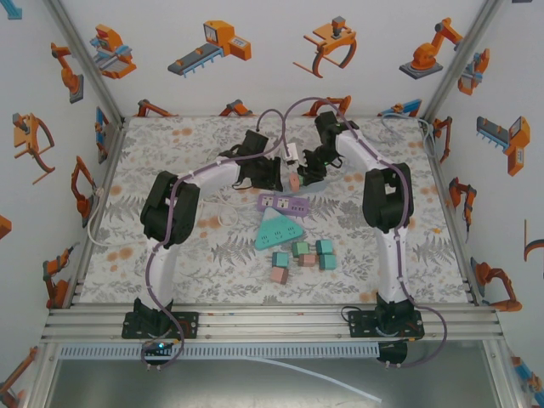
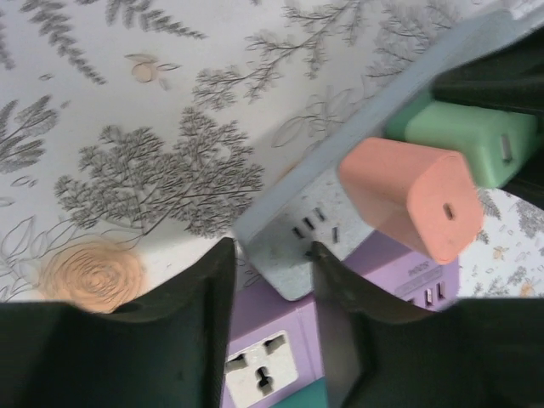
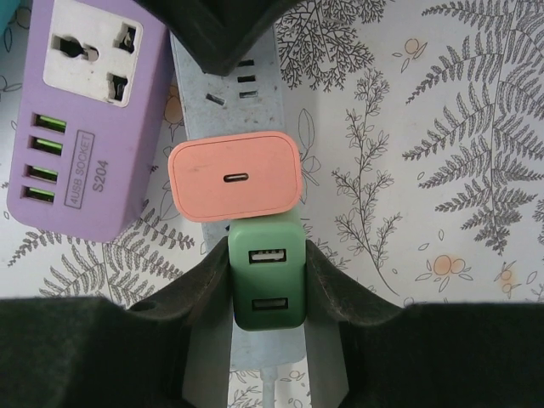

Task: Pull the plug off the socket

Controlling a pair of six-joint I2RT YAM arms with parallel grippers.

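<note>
**A:** The right gripper [image 3: 268, 259] is clamping the green plug [image 3: 267, 289], with one finger pressing on each side of its housing.

**B:** And where is that plug sitting?

**A:** It is sitting in the grey power strip [image 3: 255, 106], with its two USB ports facing up at the right wrist camera. A pink plug [image 3: 236, 177] is standing just beside it in the same strip, and the two housings are touching or very nearly so.

**B:** What is the left gripper doing?

**A:** The left gripper [image 2: 272, 255] is over the far end of that strip, not yet holding it. One fingertip is over the strip's top face and the other is by its end corner, past a set of bare slots beyond the pink plug.

**B:** So only one gripper is gripping something?

**A:** Yes, one is holding the plug and the other nothing yet. They are facing each other with only the pink plug between them.

**B:** What else is lying around them?

**A:** A purple socket block [image 3: 85, 127] is lying alongside the strip on the fern-patterned table [image 3: 442, 127]. I cannot tell whether the two are touching. From the top camera, a teal triangular piece [image 1: 279, 231] is lying just on the near side of the purple block. A cluster of small blocks [image 1: 304, 257], pink and teal, is sitting nearer the arm bases.
</note>
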